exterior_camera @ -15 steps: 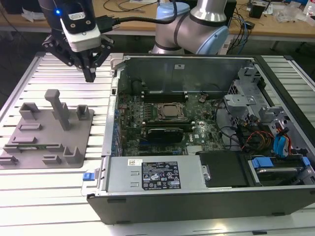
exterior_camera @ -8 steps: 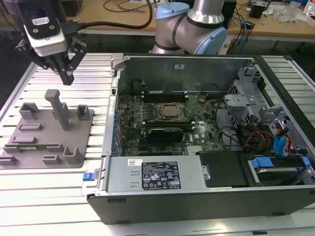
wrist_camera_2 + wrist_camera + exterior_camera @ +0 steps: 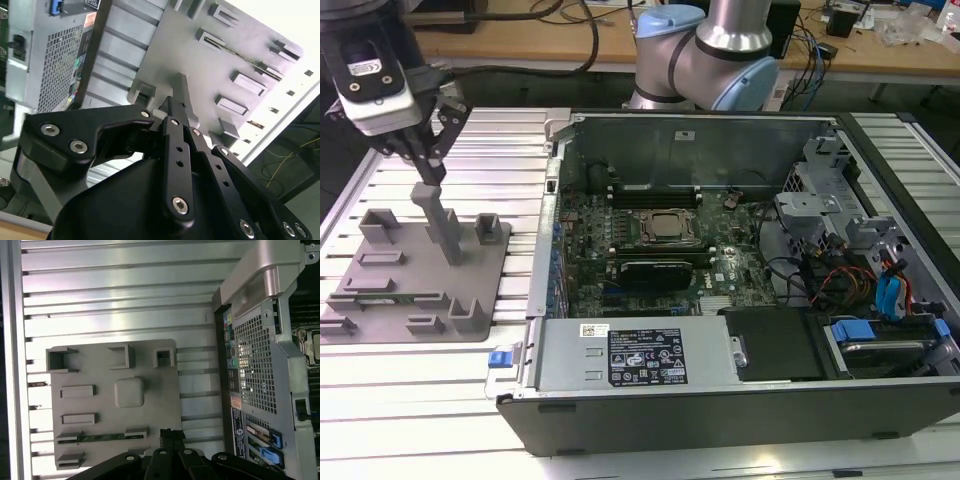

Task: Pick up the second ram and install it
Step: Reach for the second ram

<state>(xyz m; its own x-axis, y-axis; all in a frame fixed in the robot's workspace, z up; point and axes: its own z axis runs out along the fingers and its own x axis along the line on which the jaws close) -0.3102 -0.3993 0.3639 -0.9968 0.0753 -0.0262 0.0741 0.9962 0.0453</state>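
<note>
gripper: [image 3: 428, 172] up over the grey fixture plate [image 3: 490, 300], at the exterior view's left, well clear of the PC case [image 3: 720, 130]. Also seen in the first wrist view [image 3: 171, 434].
tool state: fingertips [image 3: 170, 105] pinched together, hardly any gap, and I see nothing between them.
nearest thing: the tall grey post [image 3: 440, 225] standing on the plate. The tips sit just above its top end in the exterior view; I can't tell whether they touch.
second ram: [image 3: 405, 297] thin green stick lying flat in the plate's long holder, near the plate's front edge, apart from the gripper. The first wrist view has it as a green strip between two grey clips [image 3: 100, 437].
PC case: side open, lying on the slatted metal table [image 3: 420, 400], at the exterior view's right of the plate.
motherboard: [image 3: 620, 270] exposed inside the case, with the CPU socket [image 3: 667, 228] about mid-board.
arm: [image 3: 720, 50] base joints behind the case, grey with blue caps.
</note>
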